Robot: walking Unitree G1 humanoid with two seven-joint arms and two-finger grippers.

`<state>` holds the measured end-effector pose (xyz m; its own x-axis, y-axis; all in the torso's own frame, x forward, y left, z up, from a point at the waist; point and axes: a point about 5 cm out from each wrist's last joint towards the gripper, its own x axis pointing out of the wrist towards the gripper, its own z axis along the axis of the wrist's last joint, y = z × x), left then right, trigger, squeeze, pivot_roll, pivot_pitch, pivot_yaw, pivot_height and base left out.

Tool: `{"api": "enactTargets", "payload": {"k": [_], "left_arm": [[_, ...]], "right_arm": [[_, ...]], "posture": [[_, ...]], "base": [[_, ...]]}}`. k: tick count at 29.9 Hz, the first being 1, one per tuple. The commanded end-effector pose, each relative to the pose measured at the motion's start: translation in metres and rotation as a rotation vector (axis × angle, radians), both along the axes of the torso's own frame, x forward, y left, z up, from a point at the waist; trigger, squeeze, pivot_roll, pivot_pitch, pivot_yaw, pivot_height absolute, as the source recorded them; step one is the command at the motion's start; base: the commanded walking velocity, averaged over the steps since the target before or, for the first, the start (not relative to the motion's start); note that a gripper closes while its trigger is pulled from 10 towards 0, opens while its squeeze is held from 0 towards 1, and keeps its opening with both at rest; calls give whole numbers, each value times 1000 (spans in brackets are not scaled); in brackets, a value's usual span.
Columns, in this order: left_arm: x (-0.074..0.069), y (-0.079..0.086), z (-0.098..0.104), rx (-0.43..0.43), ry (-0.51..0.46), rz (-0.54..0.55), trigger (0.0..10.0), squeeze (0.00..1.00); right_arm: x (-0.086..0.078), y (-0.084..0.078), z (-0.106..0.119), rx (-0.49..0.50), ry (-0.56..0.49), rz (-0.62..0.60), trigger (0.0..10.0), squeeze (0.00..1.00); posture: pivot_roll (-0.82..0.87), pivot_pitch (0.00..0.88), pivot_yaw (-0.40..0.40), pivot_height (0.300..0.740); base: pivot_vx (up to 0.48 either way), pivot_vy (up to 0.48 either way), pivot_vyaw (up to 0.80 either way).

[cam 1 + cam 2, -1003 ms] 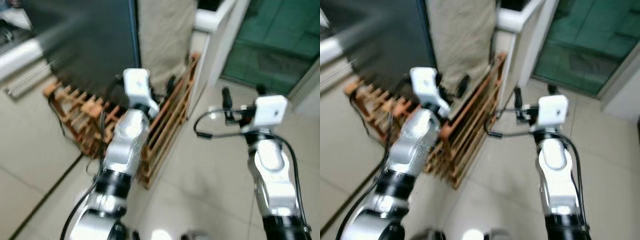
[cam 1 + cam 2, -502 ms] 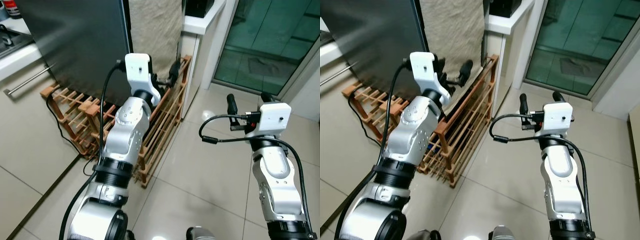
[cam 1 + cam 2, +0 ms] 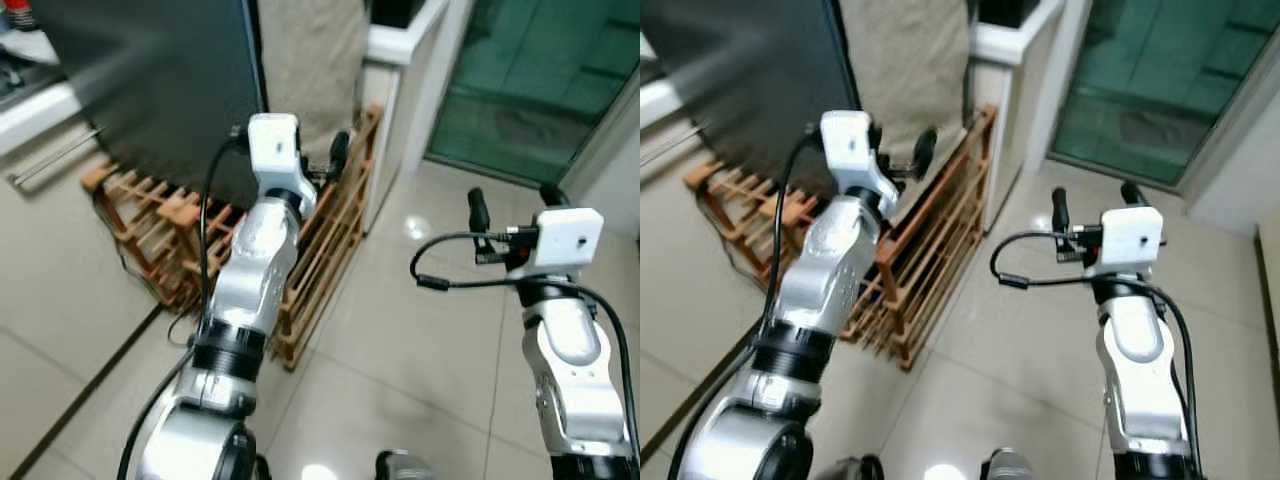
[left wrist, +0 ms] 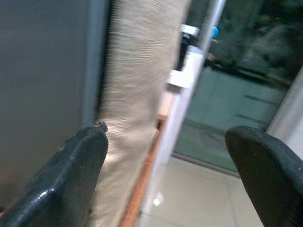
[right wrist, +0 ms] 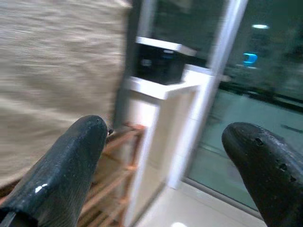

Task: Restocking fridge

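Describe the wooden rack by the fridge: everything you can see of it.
The wooden rack is a slatted frame of reddish-brown wood, built of long rails joined by many thin crossbars. One tall section stands on edge on the tiled floor, leaning or standing along the beige cloth-covered surface and a white cabinet. A lower section with pegs spreads along the foot of the dark fridge. A black cable runs across it. The left gripper hovers above it; contact cannot be judged.

A wooden rack (image 3: 330, 260) stands on the glossy tiled floor (image 3: 400, 340).
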<state>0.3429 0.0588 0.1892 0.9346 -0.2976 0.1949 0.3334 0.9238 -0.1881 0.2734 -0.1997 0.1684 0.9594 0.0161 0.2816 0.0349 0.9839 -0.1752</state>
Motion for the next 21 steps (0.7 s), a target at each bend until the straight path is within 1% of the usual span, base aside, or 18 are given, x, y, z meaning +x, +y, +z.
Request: {"api": "enactTargets", "payload": {"k": [1,3,6,7,9,11,12,13,14,15,16,17,19,20,21], "left_arm": [[-6,-17,14,-14,-61,-60,10000,0],[-6,-17,14,-14,-61,-60,10000,0],[-4,-25,17,-7,-71,-74,10000,0],[-4,-25,17,-7,-71,-74,10000,0],[-2,-29,21,-31,-73,-100,10000,0],[-1,-27,24,-67,-73,-93,10000,0],[-2,-25,27,-82,-88,-81,10000,0],[-4,-21,32,-100,-125,-56,10000,8],[-4,-21,32,-100,-125,-56,10000,8],[-9,-12,42,-129,-194,-11,10000,165],[-11,-8,46,-137,-226,8,10000,176],[-11,-8,46,-137,-226,8,10000,176],[-19,3,61,-157,-312,54,10000,259],[-23,7,69,-157,-355,71,10000,278],[-26,9,75,-158,-385,80,10000,271]], "right_arm": [[2,3,2,2,0,16,10000,0],[2,3,2,2,0,16,10000,0],[5,3,3,7,8,12,10000,0],[5,3,3,7,8,12,10000,0],[8,5,5,4,-2,17,10000,0],[10,7,8,0,-13,23,10000,0],[9,8,10,-12,-30,21,10000,0],[8,8,17,-35,-69,11,10000,0],[8,8,17,-35,-69,11,10000,0],[3,8,38,-94,-180,-14,10000,0],[0,9,50,-122,-237,-21,10000,0],[0,9,50,-122,-237,-21,10000,0],[-8,13,75,-177,-351,-23,10000,0],[-10,14,82,-178,-374,-22,10000,0],[-11,14,86,-176,-384,-18,10000,0]], "posture": [[-222,92,9,740],[-222,92,9,740],[-221,86,8,740],[-221,86,8,740],[-224,82,11,740],[-229,80,15,740],[-232,79,17,740],[-231,80,17,740],[-231,80,17,740],[-233,82,17,740],[-233,82,17,740],[-233,82,17,740],[-239,84,17,740],[-240,84,15,740],[-239,85,14,740]], "base": [[0,0,631],[0,0,631],[0,0,0],[0,0,0],[0,0,0],[444,0,0],[446,0,0],[465,0,0],[465,0,0],[480,0,0],[480,0,0],[480,0,0],[480,0,0],[480,0,0],[480,0,0]]}}
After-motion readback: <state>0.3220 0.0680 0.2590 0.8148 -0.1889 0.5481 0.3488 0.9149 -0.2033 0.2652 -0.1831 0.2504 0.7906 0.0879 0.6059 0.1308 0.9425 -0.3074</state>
